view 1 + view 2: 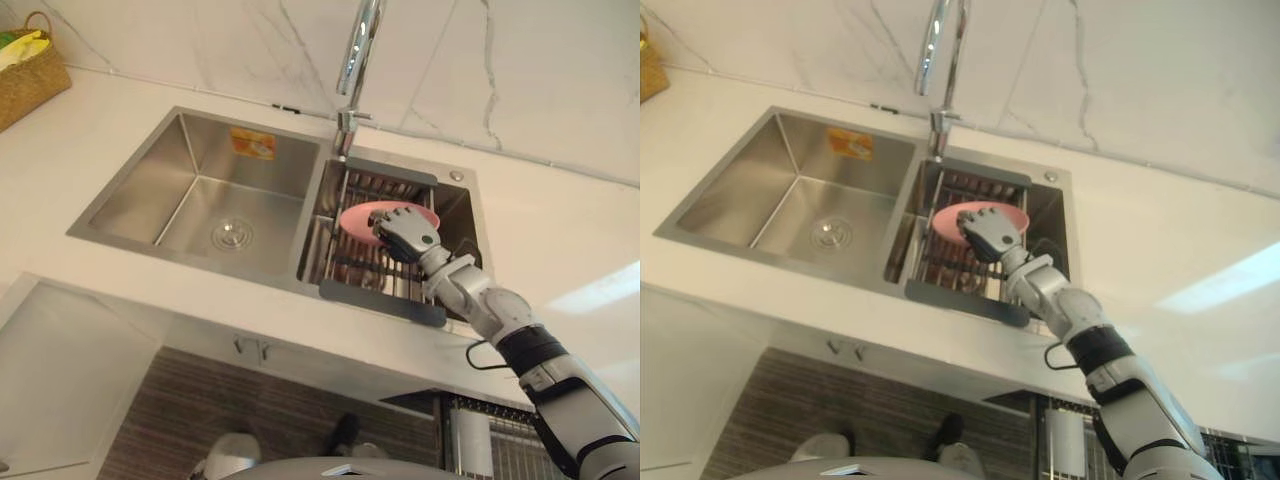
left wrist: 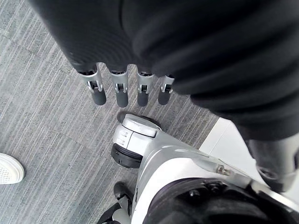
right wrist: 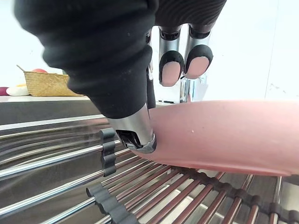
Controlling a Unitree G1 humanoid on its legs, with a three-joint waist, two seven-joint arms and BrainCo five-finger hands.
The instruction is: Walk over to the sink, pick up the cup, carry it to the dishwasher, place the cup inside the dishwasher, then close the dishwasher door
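The white bench [image 1: 60,160] holds a steel double sink [image 1: 140,190]. The shallow pink cup [image 1: 362,214] sits on the wire rack [image 1: 350,272] in the right basin. The right hand [image 1: 405,236] pinches its rim, thumb outside. This seems the pick-up step; next a straight lift. The left hand [image 2: 120,91] hangs with fingers straight.

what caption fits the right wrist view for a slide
Right hand curled over the rim of the pink bowl, thumb on its wall, on the wire rack

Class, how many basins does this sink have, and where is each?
2: left basin, empty; right basin, holding a rack and pink cup gripped by the right hand.
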